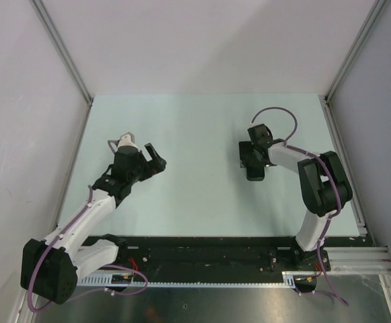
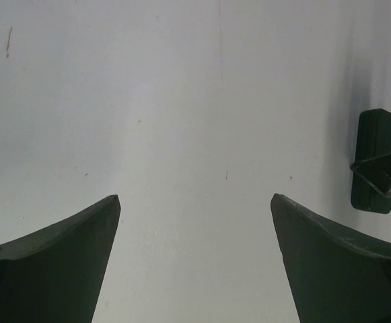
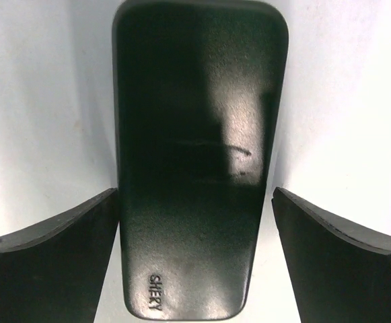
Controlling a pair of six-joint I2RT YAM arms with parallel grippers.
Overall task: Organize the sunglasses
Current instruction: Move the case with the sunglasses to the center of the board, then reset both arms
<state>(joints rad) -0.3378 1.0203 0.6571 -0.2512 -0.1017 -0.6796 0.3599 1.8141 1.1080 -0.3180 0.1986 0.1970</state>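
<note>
Tabletop (image 1: 202,134) bears black case (image 3: 195,161) lengthwise within right gripper (image 3: 195,196).

A lab test cell: white panel walls (image 1: 202,40), aluminium framing (image 1: 63,52), pale tabletop (image 1: 195,195).

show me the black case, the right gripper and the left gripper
black case (image 3: 198,155): right wrist view, middle of its lid
right gripper (image 3: 195,195): right wrist view, midway between its fingertips
left gripper (image 2: 195,198): left wrist view, open gap midway between its fingertips
</note>
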